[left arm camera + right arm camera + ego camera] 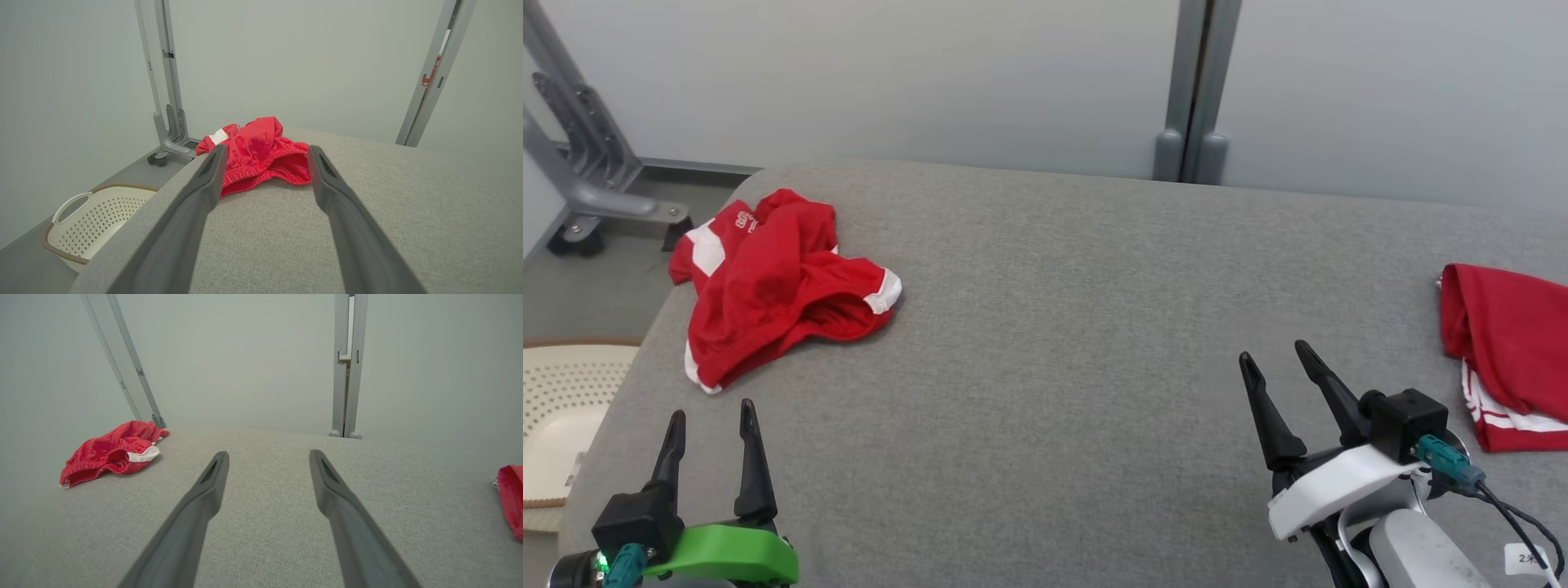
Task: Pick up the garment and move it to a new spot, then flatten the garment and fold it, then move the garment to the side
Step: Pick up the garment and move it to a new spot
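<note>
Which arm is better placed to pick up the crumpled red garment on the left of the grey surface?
Left, probably. The left gripper is open, and the crumpled red garment with white trim lies straight ahead of it. The right gripper, also open, stands far across the grey fabric surface.

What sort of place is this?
Most likely a walled-off test booth set up for laundry folding, not a home. Plain pale panels on grey metal posts stand behind a grey fabric-covered table, a crumpled red-and-white garment lies on it, and a white perforated plastic basket stands on the floor beside it.
</note>
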